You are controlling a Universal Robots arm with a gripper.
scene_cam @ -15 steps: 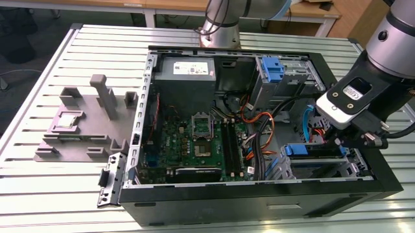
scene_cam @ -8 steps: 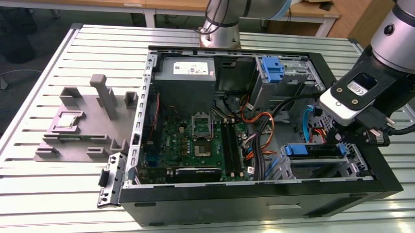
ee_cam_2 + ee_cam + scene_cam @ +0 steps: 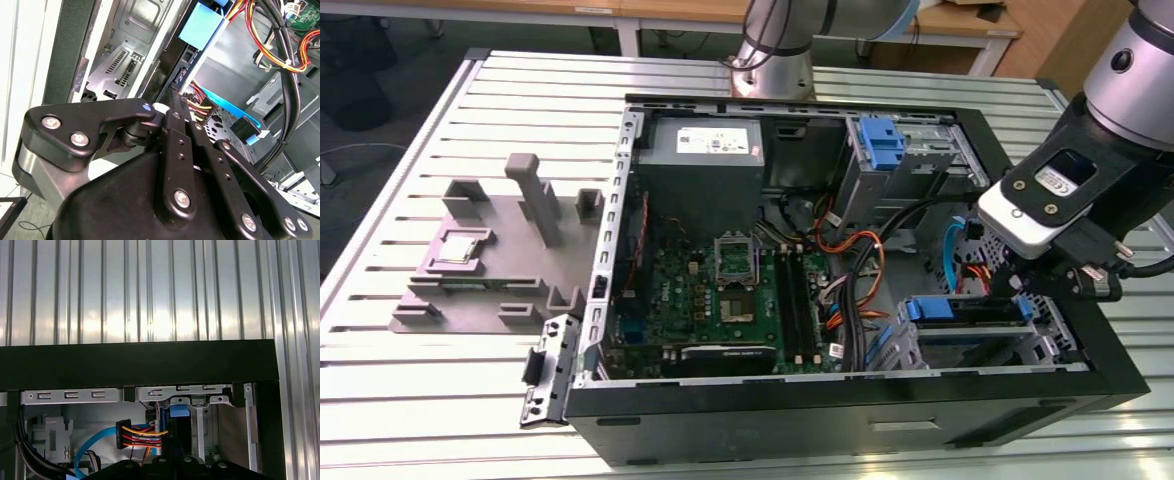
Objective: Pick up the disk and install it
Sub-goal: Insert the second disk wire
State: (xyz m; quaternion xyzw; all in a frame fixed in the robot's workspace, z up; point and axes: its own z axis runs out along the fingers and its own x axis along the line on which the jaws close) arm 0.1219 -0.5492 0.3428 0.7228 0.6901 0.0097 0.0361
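Fingers: drawn together [image 3: 172, 95], grasping nothing discernible
Gripper [image 3: 1014, 285]: just above disk [image 3: 967, 310] (blue-bracketed, seated in drive bay)
Case [image 3: 854, 420]: open, on slatted table [image 3: 440, 400]

Open computer case [image 3: 854, 400] on slatted table [image 3: 440, 400], grey fixture [image 3: 494, 260] beside it.

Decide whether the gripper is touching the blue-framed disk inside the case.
Cannot tell. In the exterior view the gripper sits right beside the disk, but no contact or gap shows plainly.
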